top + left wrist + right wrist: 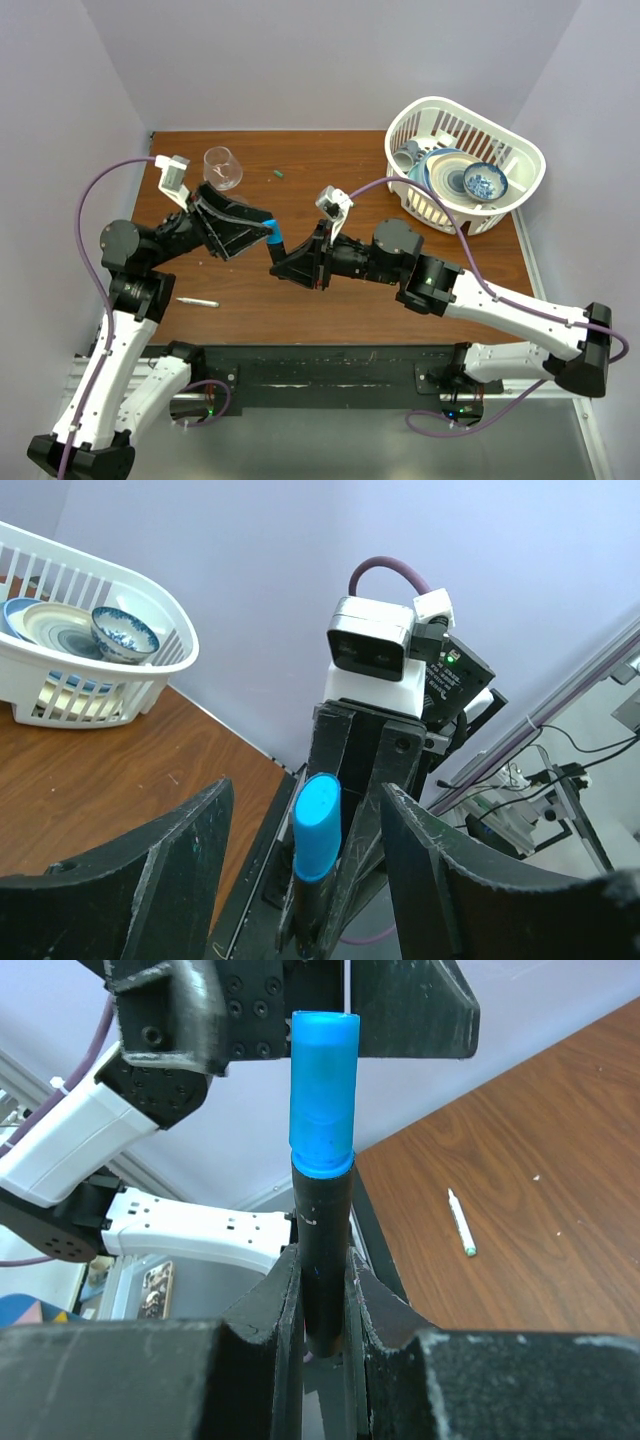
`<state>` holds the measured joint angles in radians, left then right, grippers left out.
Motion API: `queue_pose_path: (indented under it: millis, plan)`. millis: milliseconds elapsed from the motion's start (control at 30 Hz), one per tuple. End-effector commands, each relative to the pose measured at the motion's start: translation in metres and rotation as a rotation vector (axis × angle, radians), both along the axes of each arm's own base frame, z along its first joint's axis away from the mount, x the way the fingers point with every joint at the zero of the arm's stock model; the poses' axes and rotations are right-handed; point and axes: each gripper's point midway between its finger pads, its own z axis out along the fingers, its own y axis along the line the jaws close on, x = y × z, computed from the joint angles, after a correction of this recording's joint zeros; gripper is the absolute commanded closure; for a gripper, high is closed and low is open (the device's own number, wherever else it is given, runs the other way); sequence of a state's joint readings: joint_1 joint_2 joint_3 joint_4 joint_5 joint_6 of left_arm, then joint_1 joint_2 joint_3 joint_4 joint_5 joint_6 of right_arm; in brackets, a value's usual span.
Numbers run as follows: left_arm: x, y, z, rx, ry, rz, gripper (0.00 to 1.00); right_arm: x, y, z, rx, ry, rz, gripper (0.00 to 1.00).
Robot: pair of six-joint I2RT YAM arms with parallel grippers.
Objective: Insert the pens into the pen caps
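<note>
right end effector [325,1282] around capped marker [322,1210]

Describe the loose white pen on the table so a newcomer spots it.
On the brown wooden table, look at the near-left part, by the left arm. The thin white pen lies flat there. Unlike the thick black marker with its bright blue cap raised mid-table, it is slim, white and lying loose.
</note>
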<state>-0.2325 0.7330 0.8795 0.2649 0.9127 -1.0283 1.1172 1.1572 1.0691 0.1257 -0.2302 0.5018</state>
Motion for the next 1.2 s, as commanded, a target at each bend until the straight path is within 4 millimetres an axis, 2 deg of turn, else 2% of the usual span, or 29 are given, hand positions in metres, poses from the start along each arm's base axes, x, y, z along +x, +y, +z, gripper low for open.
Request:
queue_pose_path:
  millis: [0, 133, 267, 500, 633, 667, 767, 1000, 1033, 1067, 1167]
  plan:
    - [-0.008, -0.001, 0.005, -0.009, -0.044, -0.037, 0.35, -0.003, 0.007, 0.007, 0.034, 0.000, 0.037, 1.00]
    - [-0.010, -0.002, 0.005, -0.013, -0.041, -0.046, 0.36, -0.002, 0.010, 0.006, 0.033, 0.009, 0.039, 1.00]
    - [-0.010, -0.002, 0.000, -0.012, -0.029, -0.057, 0.46, -0.003, 0.011, 0.005, 0.035, 0.016, 0.040, 1.00]
    - [-0.014, -0.002, -0.013, -0.008, -0.001, -0.072, 0.53, -0.003, 0.011, 0.007, 0.042, 0.017, 0.041, 1.00]
    - [-0.015, -0.003, -0.015, -0.011, 0.008, -0.081, 0.70, -0.002, 0.013, 0.007, 0.045, 0.019, 0.044, 1.00]
    - [-0.015, -0.003, -0.016, -0.013, 0.014, -0.088, 0.81, -0.003, 0.013, 0.008, 0.049, 0.018, 0.049, 1.00]
    - [-0.019, -0.005, -0.021, -0.023, 0.046, -0.126, 0.99, -0.003, 0.013, 0.010, 0.056, 0.008, 0.050, 1.00]
    - [-0.038, -0.003, -0.033, -0.034, 0.080, -0.175, 1.00, 0.016, 0.005, 0.039, 0.073, -0.075, -0.033, 1.00]
    - [-0.040, -0.004, -0.039, -0.025, 0.084, -0.186, 1.00, 0.018, 0.003, 0.048, 0.087, -0.075, -0.036, 1.00]
    - [-0.041, -0.004, -0.042, -0.018, 0.086, -0.192, 1.00, 0.027, 0.001, 0.050, 0.086, -0.068, -0.051, 1.00]
    - [-0.044, -0.005, -0.053, -0.001, 0.097, -0.211, 1.00, 0.035, -0.003, 0.061, 0.073, -0.099, -0.067, 1.00]
